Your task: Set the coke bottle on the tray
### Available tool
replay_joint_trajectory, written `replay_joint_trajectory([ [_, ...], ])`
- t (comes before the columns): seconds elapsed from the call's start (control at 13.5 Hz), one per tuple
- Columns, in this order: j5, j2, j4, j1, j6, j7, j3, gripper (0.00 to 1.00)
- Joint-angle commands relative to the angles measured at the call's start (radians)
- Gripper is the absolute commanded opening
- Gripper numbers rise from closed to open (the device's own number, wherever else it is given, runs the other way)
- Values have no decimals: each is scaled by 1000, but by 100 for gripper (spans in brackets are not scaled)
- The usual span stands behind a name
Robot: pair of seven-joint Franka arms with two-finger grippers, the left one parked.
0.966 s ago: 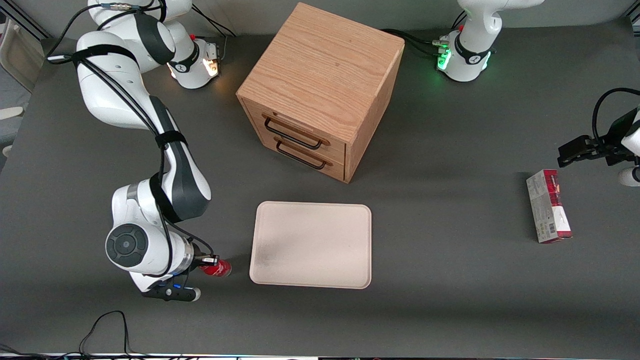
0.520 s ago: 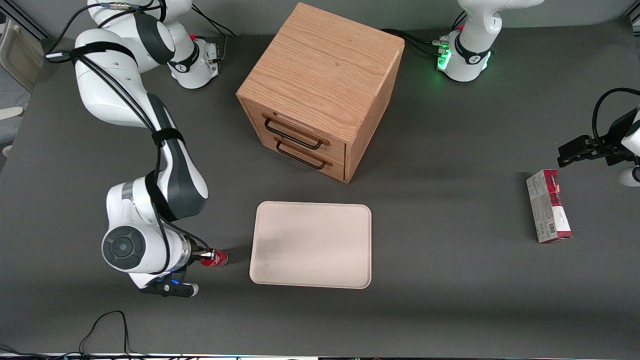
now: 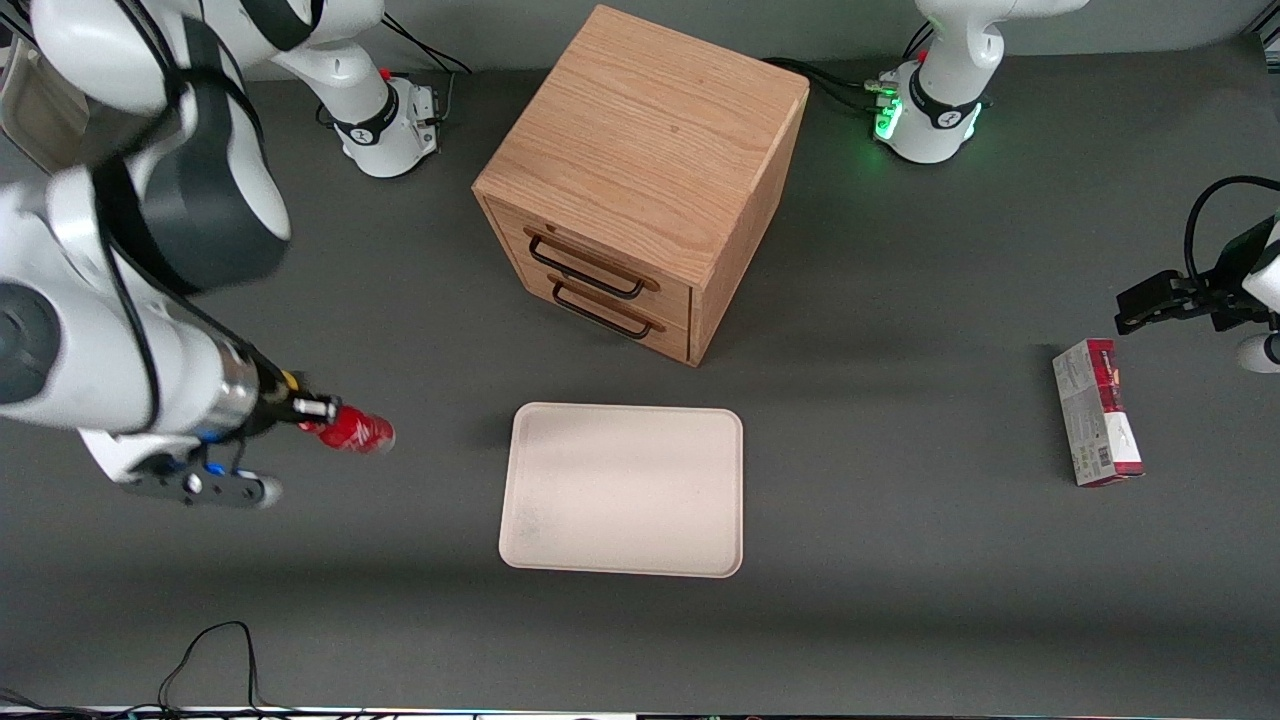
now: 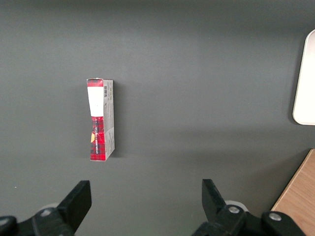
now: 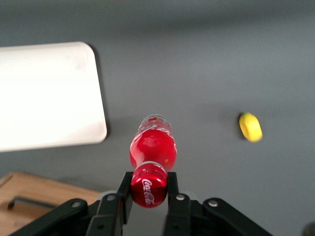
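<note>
My gripper [image 3: 318, 412] is shut on the red cap of the coke bottle [image 3: 355, 431] and holds it lifted well above the table, beside the tray toward the working arm's end. In the right wrist view the bottle [image 5: 153, 147] hangs from the gripper [image 5: 148, 186], its cap pinched between the two black fingers. The cream-white tray [image 3: 622, 489] lies flat on the table in front of the cabinet; it also shows in the right wrist view [image 5: 47, 93]. The bottle is not over the tray.
A wooden two-drawer cabinet [image 3: 640, 170] stands farther from the front camera than the tray. A red-and-white carton [image 3: 1097, 425] lies toward the parked arm's end. A small yellow object [image 5: 250, 127] lies on the table in the right wrist view.
My gripper has lifted the coke bottle off the table and risen high toward the camera, moving away from the tray's near corner. The tray has not moved.
</note>
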Motion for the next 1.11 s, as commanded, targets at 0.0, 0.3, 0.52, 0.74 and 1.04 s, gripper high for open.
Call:
replay_joint_trajectory([
  [0.0, 16, -31, -32, -4, -29, 24, 7, 0],
  [0.3, 22, -31, -32, 9, -24, 89, 30, 0],
  [0.52, 22, -7, -32, 9, 80, 233, 86, 0],
  [0.74, 19, 106, -31, 20, 319, 411, 115, 0],
  [1.04, 11, 189, -31, 58, 448, 459, 104, 0],
])
